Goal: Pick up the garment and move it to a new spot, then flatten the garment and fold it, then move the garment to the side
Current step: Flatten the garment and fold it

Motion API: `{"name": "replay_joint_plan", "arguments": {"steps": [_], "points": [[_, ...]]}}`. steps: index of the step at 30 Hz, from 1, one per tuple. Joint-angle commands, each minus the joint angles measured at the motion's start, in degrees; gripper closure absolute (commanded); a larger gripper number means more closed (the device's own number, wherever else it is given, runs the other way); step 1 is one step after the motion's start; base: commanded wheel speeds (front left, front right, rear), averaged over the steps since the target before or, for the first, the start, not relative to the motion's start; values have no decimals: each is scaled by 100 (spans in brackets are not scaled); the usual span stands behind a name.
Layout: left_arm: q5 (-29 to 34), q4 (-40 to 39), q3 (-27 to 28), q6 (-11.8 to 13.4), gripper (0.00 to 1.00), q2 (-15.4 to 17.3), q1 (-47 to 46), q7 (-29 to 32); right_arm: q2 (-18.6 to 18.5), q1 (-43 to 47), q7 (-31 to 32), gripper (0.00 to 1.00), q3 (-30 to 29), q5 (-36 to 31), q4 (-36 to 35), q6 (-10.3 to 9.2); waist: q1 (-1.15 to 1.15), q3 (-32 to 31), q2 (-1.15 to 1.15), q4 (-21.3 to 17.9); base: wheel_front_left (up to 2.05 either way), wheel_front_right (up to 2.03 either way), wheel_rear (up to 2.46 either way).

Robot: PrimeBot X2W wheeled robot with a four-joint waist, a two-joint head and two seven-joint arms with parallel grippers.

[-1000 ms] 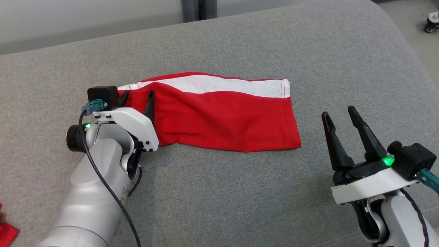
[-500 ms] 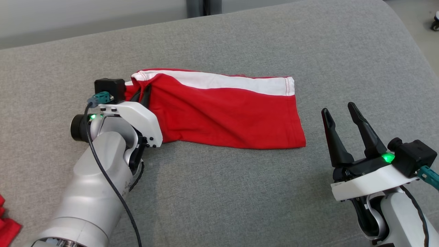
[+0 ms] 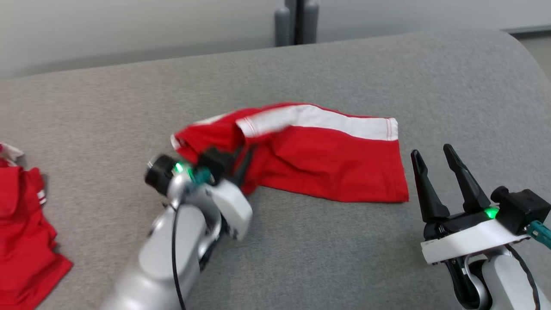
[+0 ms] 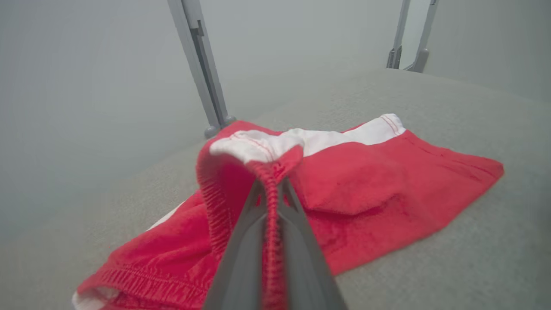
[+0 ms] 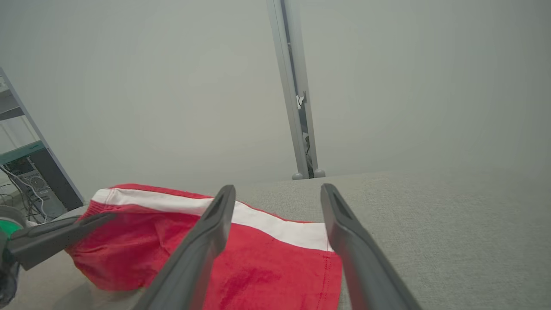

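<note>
The garment [image 3: 327, 163] is a pair of red shorts with a white side stripe, lying on the grey padded table [image 3: 301, 258]. Its left end is bunched and lifted off the surface. My left gripper [image 3: 243, 157] is shut on the elastic waistband there; the left wrist view shows the waistband [image 4: 272, 181] pinched between the two fingers. My right gripper [image 3: 434, 153] stands open to the right of the shorts' hem, holding nothing. In the right wrist view the garment [image 5: 267, 267] lies behind the spread fingers, with the left gripper [image 5: 105, 217] at its far end.
Another red garment [image 3: 21, 241] lies at the table's left edge. Grey metal posts [image 3: 297, 23] stand behind the table's far edge. A shelf with cables [image 5: 26, 181] shows at the left of the right wrist view.
The left gripper closed on the waistband and pulled it up and to the right, crumpling the shorts' left end. The head camera turned left, bringing the other red garment into view. The right gripper stayed put.
</note>
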Motion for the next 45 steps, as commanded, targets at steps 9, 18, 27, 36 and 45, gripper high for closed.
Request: {"name": "replay_joint_plan", "arguments": {"steps": [9,18,27,36,45], "points": [[573,-1018,-606,-211,100,329,1411,-17,-1,227,-11,0,-79,-68,93,1,0,-527,0,602,0,0,0],[766,-848,-841,-124,0,449,1849,-18,8,316,-12,0,-34,-116,176,1,0,-725,0,796,0,0,0],[340,-1096,-400,-130,0,346,2119,-19,-26,377,-12,0,-93,-123,225,1,0,-858,0,864,0,0,0],[-174,-2160,574,-106,0,159,2700,-19,50,466,-12,0,-166,-164,229,1,0,-967,0,943,0,0,0],[-72,-2060,567,-267,0,12,3054,-19,3,443,-12,0,-76,-137,232,1,0,-971,0,903,0,0,0]]}}
